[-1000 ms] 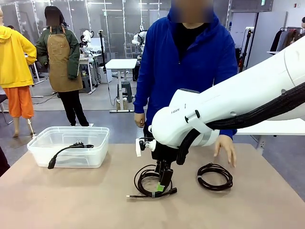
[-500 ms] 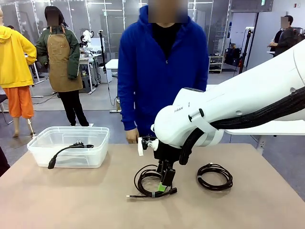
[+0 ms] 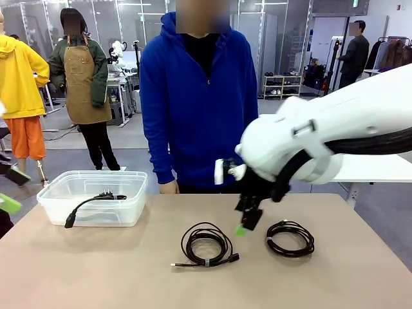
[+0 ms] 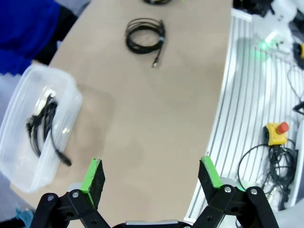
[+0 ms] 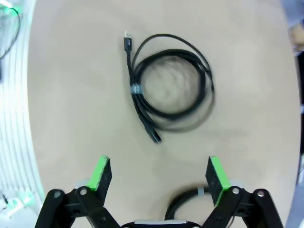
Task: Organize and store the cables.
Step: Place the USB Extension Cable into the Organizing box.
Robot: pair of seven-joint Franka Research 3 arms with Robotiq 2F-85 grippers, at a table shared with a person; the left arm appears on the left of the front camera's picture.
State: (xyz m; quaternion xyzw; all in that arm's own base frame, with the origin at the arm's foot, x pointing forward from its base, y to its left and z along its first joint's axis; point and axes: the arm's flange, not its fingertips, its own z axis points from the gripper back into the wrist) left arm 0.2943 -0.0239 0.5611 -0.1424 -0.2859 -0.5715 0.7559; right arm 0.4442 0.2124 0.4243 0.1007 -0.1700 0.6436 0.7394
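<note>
Right claw (image 3: 246, 225) above tabletop (image 3: 96, 270) (fingers (image 5: 102, 173) spread wide), coiled cable (image 3: 206, 261) just beside

A thin black cable (image 3: 206, 262) lies coiled flat mid-table (image 3: 96, 270), a second coiled cable (image 3: 288, 224) lies near its right, and a third cable (image 3: 106, 196) rests inside a clear tub (image 3: 64, 175).

My right arm (image 3: 347, 122) is a thick, rounded white shell with a black cable bundle (image 3: 380, 140) along its underside. My right fingers (image 5: 102, 175) and left fingers (image 4: 94, 178) are black jointed linkages with pale round pivot pins, each finger faced near its tip with a bright green pad.
</note>
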